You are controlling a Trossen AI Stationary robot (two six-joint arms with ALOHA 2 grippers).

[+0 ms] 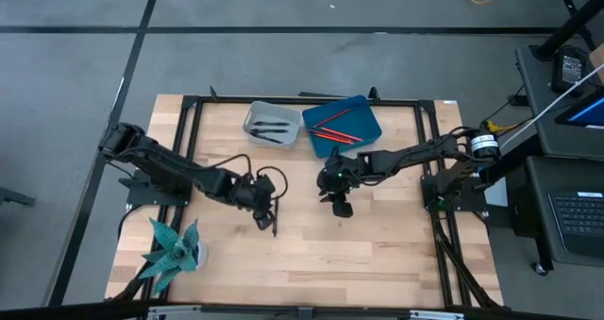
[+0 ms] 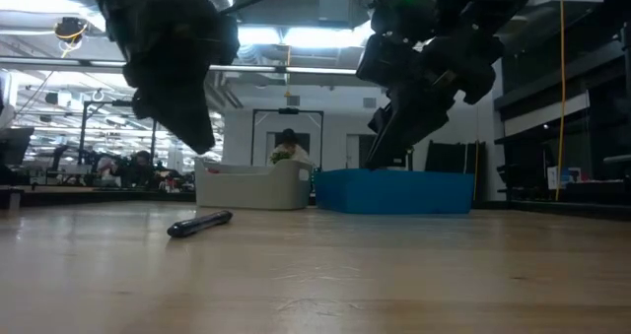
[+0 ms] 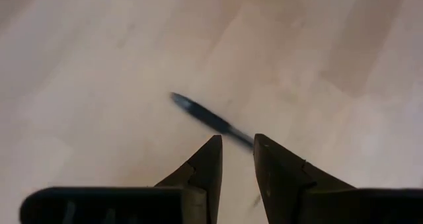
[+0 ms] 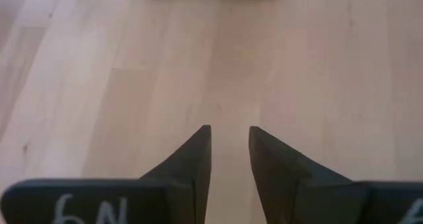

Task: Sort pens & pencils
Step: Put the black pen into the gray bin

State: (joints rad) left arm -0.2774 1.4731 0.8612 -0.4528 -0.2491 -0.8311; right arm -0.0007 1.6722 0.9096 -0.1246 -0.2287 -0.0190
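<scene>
Right now one black pen (image 2: 200, 223) lies flat on the wooden table (image 1: 377, 254), all by itself near the middle. The left gripper (image 1: 264, 216) hangs just above it. Its two dark fingers (image 3: 205, 164) stand a little apart with nothing between them — the pen (image 3: 210, 120) shows past the tips, and one end of it runs toward the gap. In the low view the pen rests on the wood and the gripper is up in the air over it, not touching.

The right gripper (image 1: 338, 199) waits close by, in front of the blue tray (image 1: 370, 126). Its fingers (image 4: 195, 154) are a little apart too, and they hold nothing — only bare wood shows between them.

At the far side of the table sit two trays, side by side. The grey tray (image 1: 253, 118) has dark pens (image 1: 272, 128) in it. The blue tray has red pencils (image 1: 332, 129) in it.

A teal plant (image 1: 173, 249) sits at the near left corner.
</scene>
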